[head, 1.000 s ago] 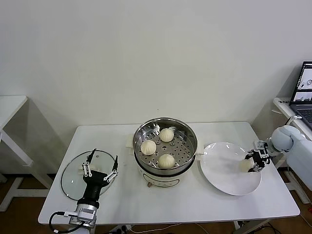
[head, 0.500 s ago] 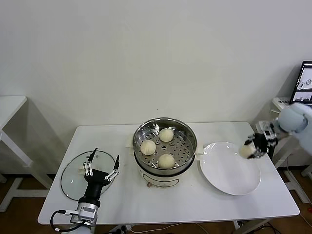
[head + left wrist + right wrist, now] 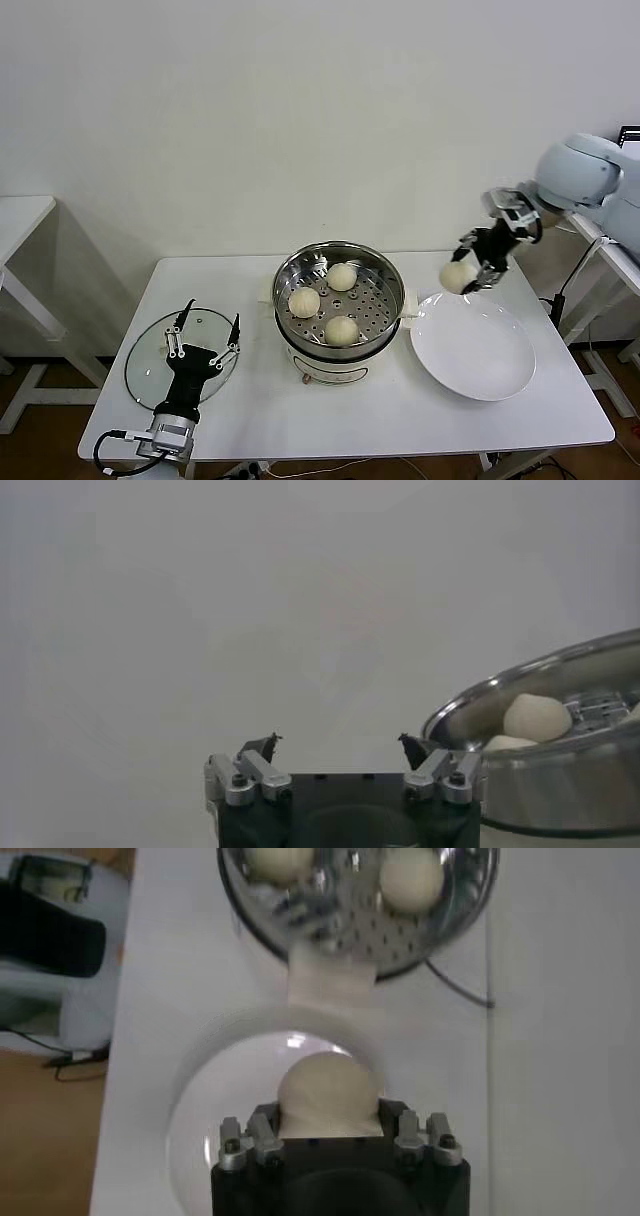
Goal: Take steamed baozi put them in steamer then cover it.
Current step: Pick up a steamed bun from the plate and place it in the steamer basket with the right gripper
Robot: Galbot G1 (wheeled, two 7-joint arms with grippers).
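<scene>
Lifted off the plate (image 3: 470,350) since the earlier frame, the right gripper (image 3: 472,268) holds a bun (image 3: 458,276) at right of centre in the head view, clear of the steamer (image 3: 340,300) holding three buns. Lower left, the left gripper (image 3: 204,340) hangs wide open above the glass lid (image 3: 145,362). From the right wrist, fingers (image 3: 262,1138) flank the bun (image 3: 328,1093).

The steamer (image 3: 560,770) was cut off at the right edge of the left wrist view. The right hand's (image 3: 330,1138) fingertips were visible on both sides of the baozi (image 3: 328,1093).
</scene>
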